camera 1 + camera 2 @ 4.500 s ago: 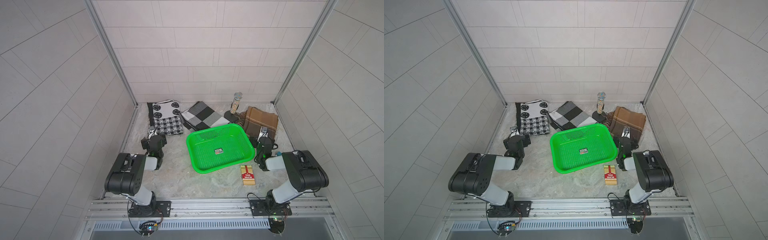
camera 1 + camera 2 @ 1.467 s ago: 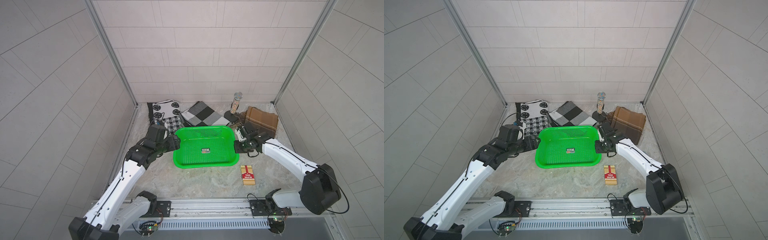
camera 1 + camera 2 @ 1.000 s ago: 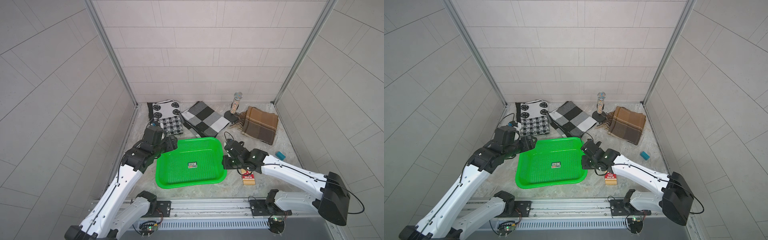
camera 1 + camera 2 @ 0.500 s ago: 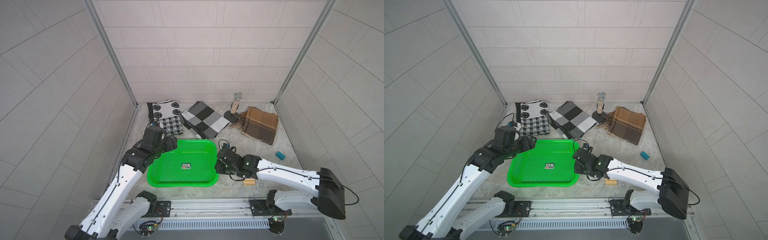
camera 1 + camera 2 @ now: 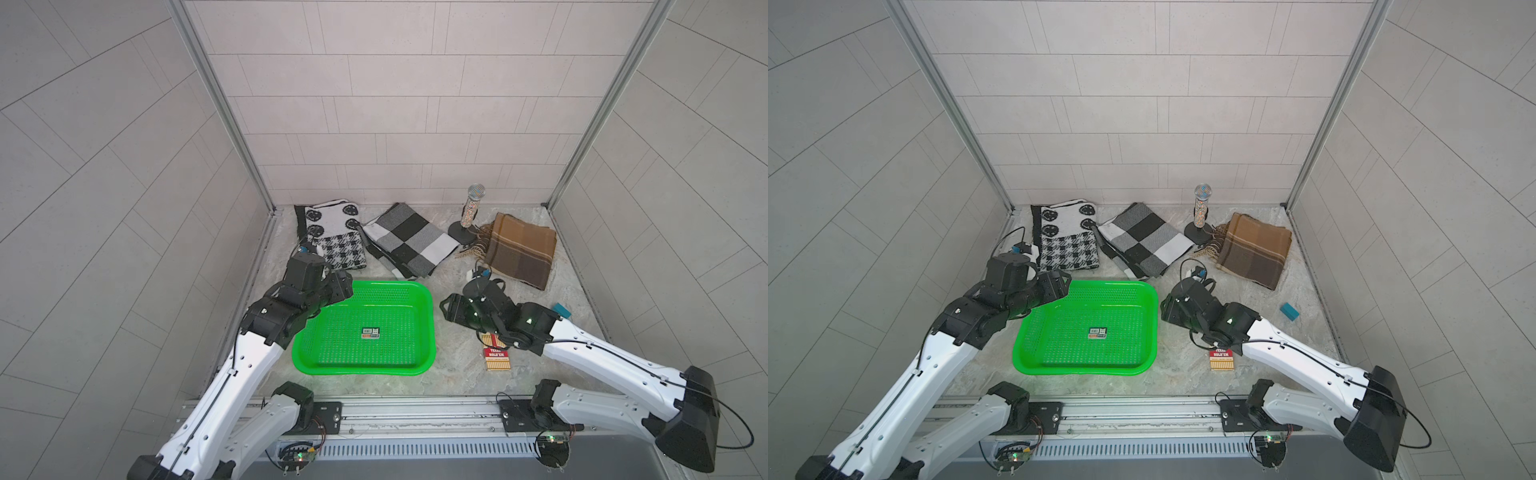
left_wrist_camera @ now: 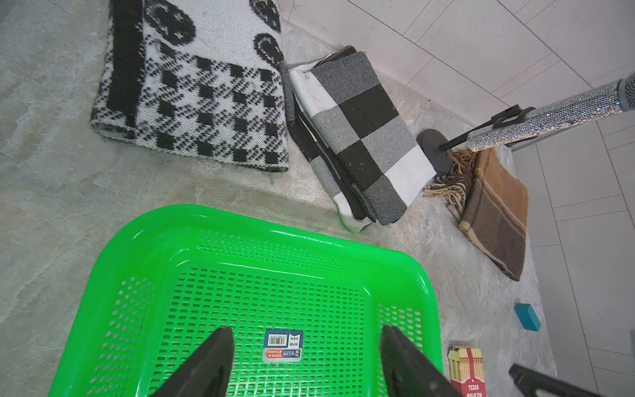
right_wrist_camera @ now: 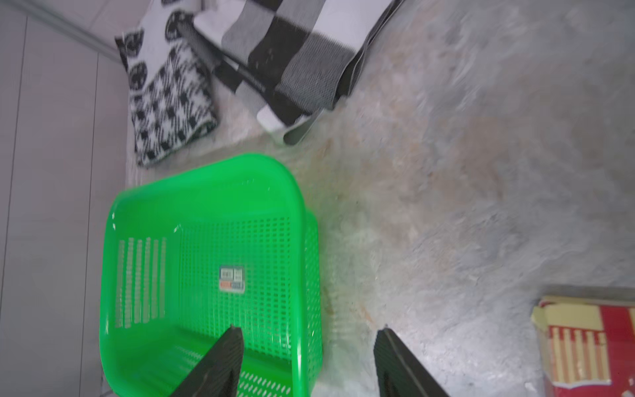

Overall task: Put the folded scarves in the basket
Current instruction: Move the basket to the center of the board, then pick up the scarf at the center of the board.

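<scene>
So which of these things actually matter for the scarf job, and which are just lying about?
For the job:
- green basket, no scarf in it yet
- three folded scarves behind it, any of which could be the one: patterned black-and-white scarf, grey checked scarf, brown plaid scarf

Just lying about:
- sparkly microphone on its stand
- card box
- small teal block

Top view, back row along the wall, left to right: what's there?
In a top view: black-and-white patterned scarf → grey-black checked scarf → glitter microphone on its stand → brown plaid scarf.
</scene>
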Action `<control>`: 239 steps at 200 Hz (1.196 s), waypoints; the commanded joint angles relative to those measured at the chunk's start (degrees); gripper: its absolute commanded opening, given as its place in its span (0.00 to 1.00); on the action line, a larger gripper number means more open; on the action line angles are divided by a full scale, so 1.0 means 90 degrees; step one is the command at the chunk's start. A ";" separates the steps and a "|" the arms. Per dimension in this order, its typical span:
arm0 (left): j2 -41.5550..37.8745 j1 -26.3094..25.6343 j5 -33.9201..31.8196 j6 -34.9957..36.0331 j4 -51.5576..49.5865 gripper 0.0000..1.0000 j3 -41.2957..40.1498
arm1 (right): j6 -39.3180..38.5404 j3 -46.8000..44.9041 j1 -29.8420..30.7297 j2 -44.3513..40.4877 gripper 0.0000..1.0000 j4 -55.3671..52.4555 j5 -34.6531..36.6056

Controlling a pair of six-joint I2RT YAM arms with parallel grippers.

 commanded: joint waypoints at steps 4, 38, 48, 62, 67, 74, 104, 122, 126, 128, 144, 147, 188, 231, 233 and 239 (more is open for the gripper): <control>-0.0041 0.0013 -0.0051 -0.0032 0.0016 0.74 0.0173 | -0.0114 -0.0131 -0.1078 0.0748 0.63 0.1210 -0.0569; -0.0070 0.0010 0.0015 -0.0042 -0.0053 0.74 0.0187 | -0.0006 0.0430 -0.1704 0.2580 0.57 0.2707 -0.1067; -0.0087 0.0014 0.0018 -0.0041 -0.0081 0.74 0.0198 | 0.0026 0.0678 -0.1761 0.3040 0.57 0.2886 -0.1171; -0.0091 0.0014 0.0014 -0.0041 -0.0129 0.74 0.0210 | 0.0201 0.0912 -0.1812 0.3676 0.55 0.3260 -0.1299; -0.0095 0.0014 0.0025 -0.0042 -0.0149 0.74 0.0217 | 0.0293 0.0948 -0.1838 0.3860 0.55 0.3422 -0.1301; -0.0100 0.0006 0.0025 -0.0041 -0.0161 0.74 0.0208 | 0.0435 0.0971 -0.1879 0.4097 0.55 0.3652 -0.1310; -0.0110 0.0009 0.0032 -0.0061 -0.0181 0.74 0.0144 | 0.0712 0.1362 -0.2015 0.5027 0.56 0.4223 -0.1432; -0.0081 0.0014 0.0037 -0.0042 -0.0187 0.74 0.0134 | 0.0913 0.1588 -0.2068 0.5494 0.55 0.4395 -0.1530; -0.0067 0.0013 0.0037 -0.0033 -0.0191 0.74 0.0139 | 0.0970 0.1603 -0.2079 0.5586 0.55 0.4459 -0.1557; -0.0065 0.0013 0.0035 -0.0032 -0.0191 0.74 0.0146 | 0.1000 0.1611 -0.2091 0.5629 0.55 0.4512 -0.1575; -0.0019 0.0010 0.0022 -0.0003 -0.0172 0.74 0.0159 | 0.1223 0.1730 -0.2104 0.5963 0.53 0.4751 -0.1731; -0.0004 0.0012 0.0032 -0.0005 -0.0167 0.74 0.0159 | 0.1267 0.1760 -0.2098 0.6036 0.53 0.4804 -0.1768; 0.0104 0.0012 0.0031 0.0032 -0.0113 0.74 0.0186 | 0.1729 0.1859 -0.1884 0.6366 0.49 0.5155 -0.1802; 0.0140 0.0013 0.0076 0.0036 -0.0098 0.73 0.0188 | 0.1925 0.2180 -0.1798 0.6539 0.25 0.4897 -0.1621; 0.0140 0.0009 0.0081 0.0032 -0.0102 0.73 0.0188 | 0.1915 0.2197 -0.1796 0.6539 0.22 0.4878 -0.1605; 0.0134 0.0007 0.0086 0.0032 -0.0103 0.73 0.0188 | 0.1909 0.2215 -0.1801 0.6539 0.12 0.4826 -0.1583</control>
